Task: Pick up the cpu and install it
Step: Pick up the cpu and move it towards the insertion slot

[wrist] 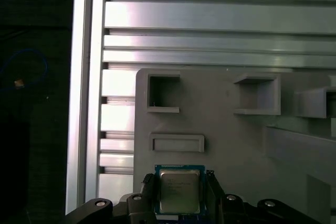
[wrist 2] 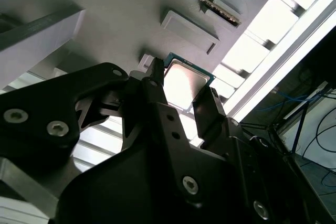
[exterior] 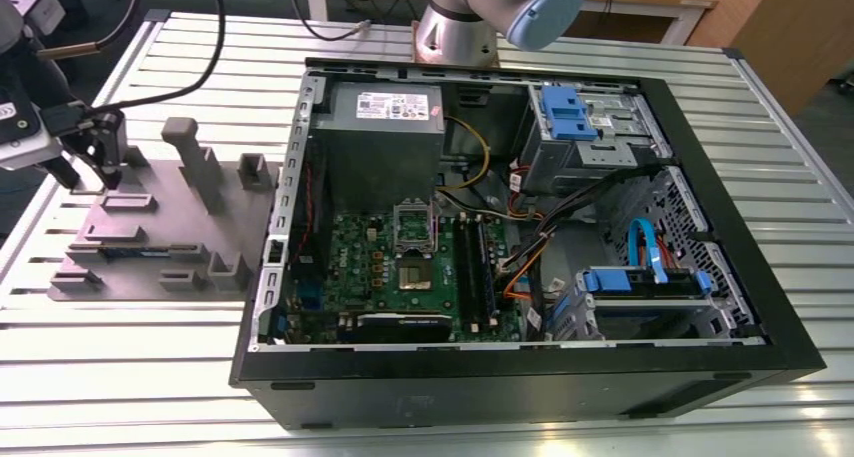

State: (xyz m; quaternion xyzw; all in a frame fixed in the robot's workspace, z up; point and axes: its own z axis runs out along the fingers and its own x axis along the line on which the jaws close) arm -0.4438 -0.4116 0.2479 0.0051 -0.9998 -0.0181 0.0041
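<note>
Black two-finger gripper (exterior: 91,182) hangs over the grey plastic fixture tray (exterior: 147,217) on the slatted aluminium table (exterior: 134,357), at 9 o'clock from the open black computer case (exterior: 534,387) – the exterior view's left. Jaws closed, one finger on each side of the small square silver-topped cpu (wrist: 179,191) – gripping it by its edges. In both wrist views the cpu (wrist 2: 184,85) is held clear of the tray.
</note>
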